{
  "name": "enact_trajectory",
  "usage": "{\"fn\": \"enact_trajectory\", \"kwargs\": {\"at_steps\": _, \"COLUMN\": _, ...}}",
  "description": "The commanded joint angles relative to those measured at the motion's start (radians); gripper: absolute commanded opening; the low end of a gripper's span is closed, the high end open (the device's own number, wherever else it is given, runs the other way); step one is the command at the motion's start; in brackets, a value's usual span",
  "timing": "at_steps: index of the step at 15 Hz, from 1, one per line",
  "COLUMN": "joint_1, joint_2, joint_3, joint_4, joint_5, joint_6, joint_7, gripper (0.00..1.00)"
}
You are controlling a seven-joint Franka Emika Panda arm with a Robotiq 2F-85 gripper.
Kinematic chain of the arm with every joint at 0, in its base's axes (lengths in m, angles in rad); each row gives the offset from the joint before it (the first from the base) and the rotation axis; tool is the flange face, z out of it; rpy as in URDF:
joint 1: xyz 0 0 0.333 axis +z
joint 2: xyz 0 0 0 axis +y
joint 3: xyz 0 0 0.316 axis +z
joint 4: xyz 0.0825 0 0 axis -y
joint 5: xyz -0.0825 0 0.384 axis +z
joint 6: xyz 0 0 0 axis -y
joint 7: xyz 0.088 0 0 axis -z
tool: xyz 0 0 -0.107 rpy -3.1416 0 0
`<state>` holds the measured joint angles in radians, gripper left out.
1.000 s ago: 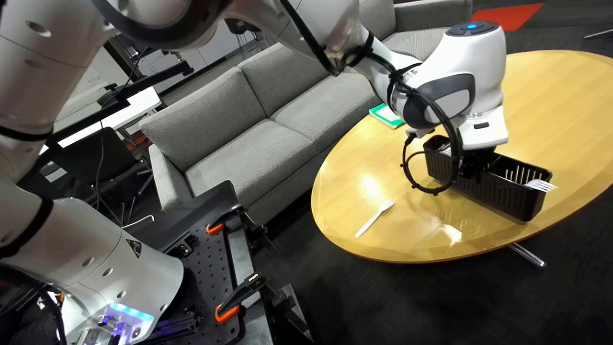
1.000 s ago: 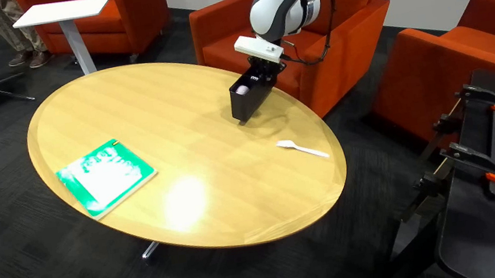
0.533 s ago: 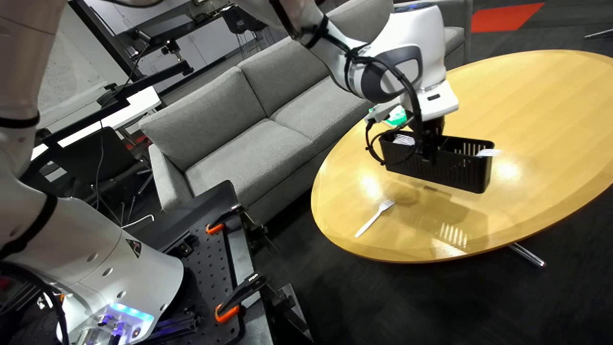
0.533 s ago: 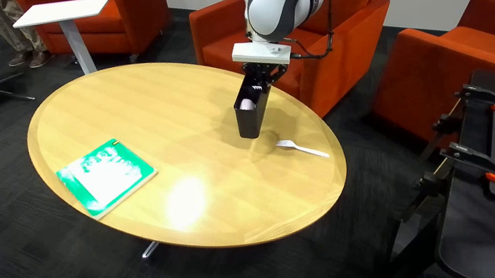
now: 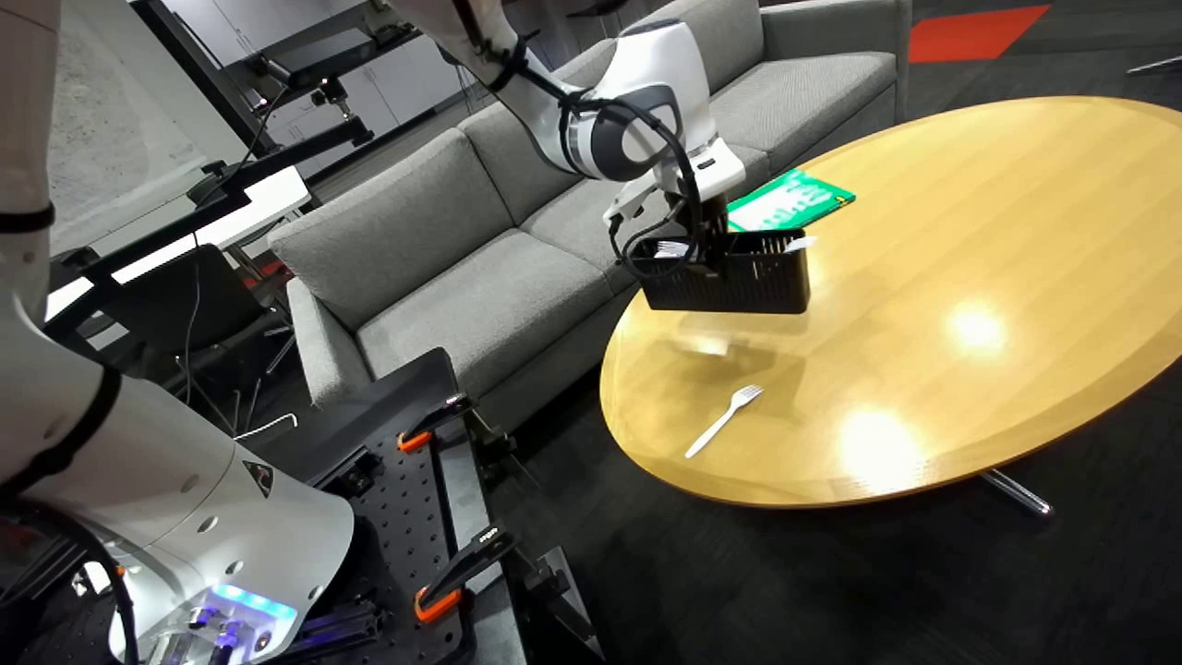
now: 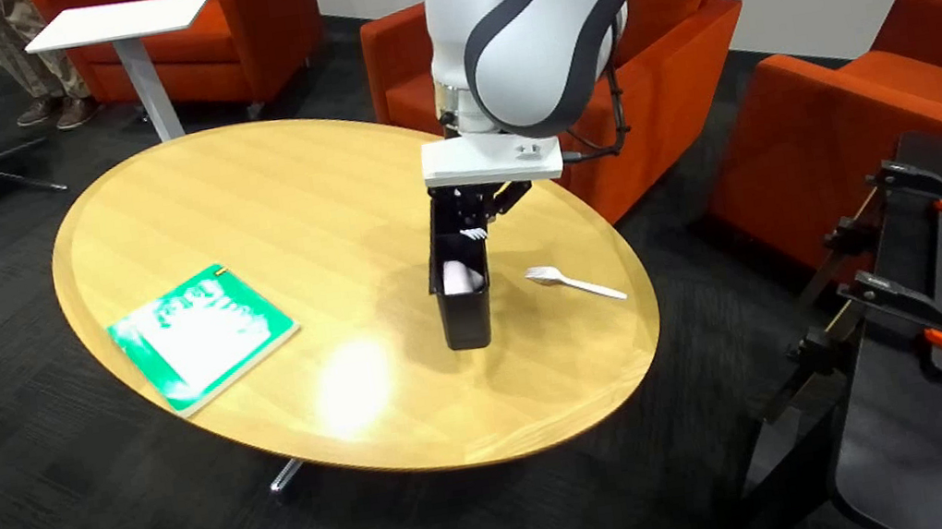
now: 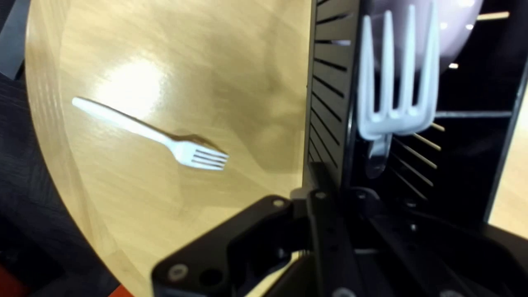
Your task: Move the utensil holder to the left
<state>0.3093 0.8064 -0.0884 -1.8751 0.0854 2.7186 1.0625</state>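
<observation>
Gripper (image 7: 340,187): pinching utensil holder (image 5: 729,291) by one wall, wrist view, lower centre.
Green book (image 6: 205,339): I get it in both exterior views only.

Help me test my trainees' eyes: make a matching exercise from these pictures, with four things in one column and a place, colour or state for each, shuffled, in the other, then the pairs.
Things:
1. utensil holder
2. book
3. loose fork
4. gripper

Descriptions:
a. green and white, lying flat on the table
b. gripping item 1 by its side
c. black, raised clear of the table
d. plain white, lying on the table

Right pairs: 1-c, 2-a, 3-d, 4-b
</observation>
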Motion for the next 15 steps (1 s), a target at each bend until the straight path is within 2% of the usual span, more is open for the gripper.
{"fn": "enact_trajectory", "kwargs": {"at_steps": 1, "joint_1": 0.019, "joint_2": -0.047, "joint_3": 0.04, "joint_4": -0.061, "joint_5": -0.003, "joint_6": 0.07, "joint_7": -0.055, "gripper": 0.01}}
{"fn": "enact_trajectory", "kwargs": {"at_steps": 10, "joint_1": 0.042, "joint_2": 0.046, "joint_3": 0.066, "joint_4": -0.001, "joint_5": 0.017, "joint_6": 0.17, "joint_7": -0.154, "gripper": 0.01}}
{"fn": "enact_trajectory", "kwargs": {"at_steps": 15, "joint_1": 0.041, "joint_2": 0.101, "joint_3": 0.07, "joint_4": 0.04, "joint_5": 0.029, "joint_6": 0.165, "joint_7": -0.182, "gripper": 0.01}}
